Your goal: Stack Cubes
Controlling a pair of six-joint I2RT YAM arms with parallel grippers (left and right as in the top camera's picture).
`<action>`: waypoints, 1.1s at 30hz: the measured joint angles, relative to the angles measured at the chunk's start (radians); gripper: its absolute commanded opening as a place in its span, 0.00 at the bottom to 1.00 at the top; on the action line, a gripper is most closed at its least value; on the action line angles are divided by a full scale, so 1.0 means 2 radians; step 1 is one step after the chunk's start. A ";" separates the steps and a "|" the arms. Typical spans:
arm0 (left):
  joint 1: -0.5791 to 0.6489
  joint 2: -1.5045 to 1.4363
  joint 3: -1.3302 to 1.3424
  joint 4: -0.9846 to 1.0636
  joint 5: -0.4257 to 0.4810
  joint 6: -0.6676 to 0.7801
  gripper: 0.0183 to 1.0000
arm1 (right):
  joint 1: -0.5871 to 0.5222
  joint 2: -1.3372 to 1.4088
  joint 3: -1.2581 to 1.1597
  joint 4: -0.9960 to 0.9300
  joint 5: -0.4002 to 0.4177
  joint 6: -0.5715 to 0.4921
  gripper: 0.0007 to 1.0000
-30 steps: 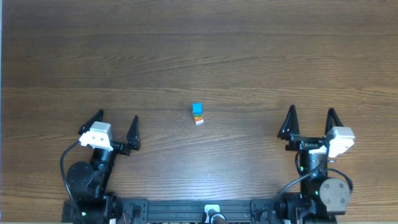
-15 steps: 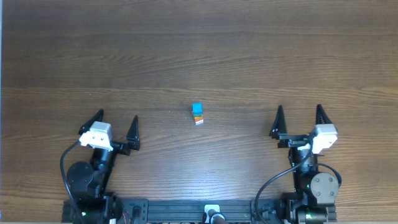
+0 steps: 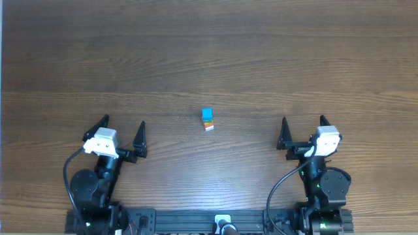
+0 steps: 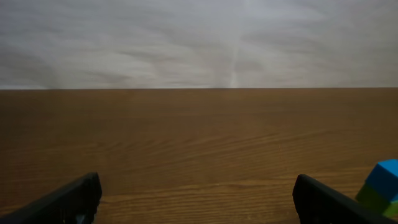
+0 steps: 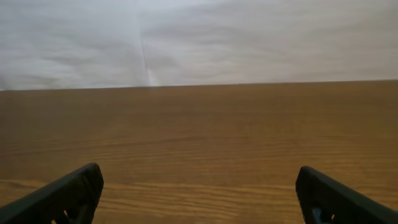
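A small stack of cubes (image 3: 208, 119) stands in the middle of the wooden table, a blue cube on top with green, orange and white layers showing beneath it. In the left wrist view the blue cube (image 4: 384, 178) sits on a green one at the edge. My left gripper (image 3: 121, 132) is open, well above the table, well to the left of the stack. My right gripper (image 3: 302, 130) is open with nothing between its fingers, to the right of the stack.
The wooden table (image 3: 209, 59) stretches bare behind the stack and to both sides. A pale wall rises beyond the table's far edge (image 5: 199, 84) in the wrist views.
My right arm has swung its open gripper leftward, nearer the stack. The left arm and the cubes have not moved.
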 measured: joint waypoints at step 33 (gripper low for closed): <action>0.000 0.000 0.000 0.000 0.000 0.000 1.00 | 0.000 0.000 -0.015 0.001 0.014 -0.005 0.99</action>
